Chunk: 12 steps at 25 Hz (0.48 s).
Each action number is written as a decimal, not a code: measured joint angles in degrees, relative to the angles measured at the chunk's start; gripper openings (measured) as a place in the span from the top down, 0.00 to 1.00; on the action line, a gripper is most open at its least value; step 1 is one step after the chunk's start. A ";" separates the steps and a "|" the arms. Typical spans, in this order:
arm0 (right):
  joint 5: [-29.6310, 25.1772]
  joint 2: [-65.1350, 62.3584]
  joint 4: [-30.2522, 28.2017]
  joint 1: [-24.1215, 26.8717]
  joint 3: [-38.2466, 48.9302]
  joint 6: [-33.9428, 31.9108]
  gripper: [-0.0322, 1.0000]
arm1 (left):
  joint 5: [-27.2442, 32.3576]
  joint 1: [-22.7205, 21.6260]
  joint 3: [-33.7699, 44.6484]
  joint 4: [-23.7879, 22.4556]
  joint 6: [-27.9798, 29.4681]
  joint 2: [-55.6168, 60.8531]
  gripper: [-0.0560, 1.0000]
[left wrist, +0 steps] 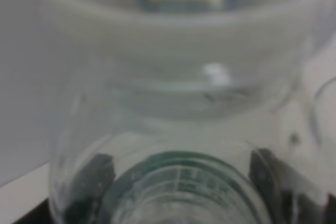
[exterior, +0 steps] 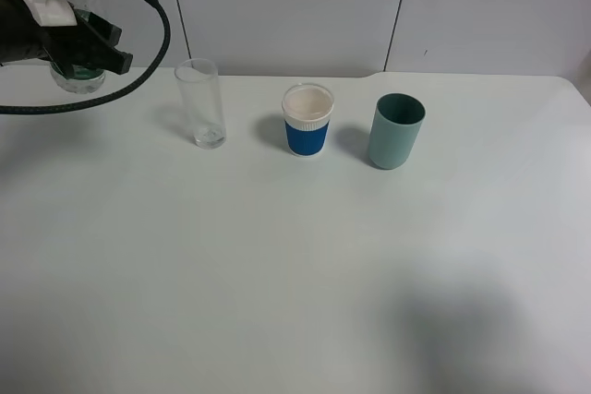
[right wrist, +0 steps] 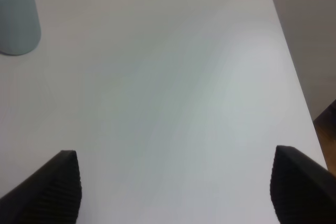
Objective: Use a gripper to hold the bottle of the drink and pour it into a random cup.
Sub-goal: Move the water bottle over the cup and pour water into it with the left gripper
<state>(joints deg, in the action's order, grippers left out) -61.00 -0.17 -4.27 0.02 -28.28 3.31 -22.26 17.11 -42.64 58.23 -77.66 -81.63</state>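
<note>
My left gripper [exterior: 90, 47] is at the far back left, raised above the table, and is shut on the clear bottle [exterior: 77, 77] with a green label. In the left wrist view the bottle [left wrist: 178, 129] fills the blurred frame between the black fingers [left wrist: 93, 181]. The tall clear glass cup [exterior: 201, 103] stands upright on the table, to the right of the bottle and apart from it. My right gripper [right wrist: 176, 187] is open and empty over bare table; it is out of the exterior high view.
A blue-and-white cup [exterior: 307, 120] stands right of the glass, and a teal-green cup [exterior: 396, 131] right of that; the teal-green cup also shows in the right wrist view [right wrist: 18, 17]. The white table [exterior: 295, 274] ends at a wall behind. The table's right edge [right wrist: 294, 77] is near my right gripper.
</note>
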 joint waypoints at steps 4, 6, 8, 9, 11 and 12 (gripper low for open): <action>0.00 0.00 0.00 0.00 0.00 0.00 0.25 | -0.28 0.00 -3.18 5.33 -8.47 -1.51 0.43; 0.00 0.00 0.00 0.00 0.00 0.00 0.25 | -0.53 0.00 -4.55 5.73 -9.44 -2.27 0.43; 0.00 0.00 0.00 0.00 0.00 0.00 0.25 | -0.59 0.05 -5.44 5.51 -9.92 -3.03 0.43; 0.00 0.00 0.00 0.00 0.00 0.00 0.25 | -0.59 0.05 -5.77 5.20 -9.97 -3.40 0.43; 0.00 0.00 0.00 0.00 0.00 0.00 0.25 | -0.69 0.05 -6.34 4.03 -10.04 -4.11 0.43; 0.00 0.00 0.00 0.00 0.00 0.00 0.25 | -1.04 0.05 -6.55 3.30 -10.04 -4.55 0.43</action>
<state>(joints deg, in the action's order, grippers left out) -61.00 -0.17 -4.27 0.02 -28.28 3.31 -23.30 17.17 -49.19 61.54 -87.70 -86.19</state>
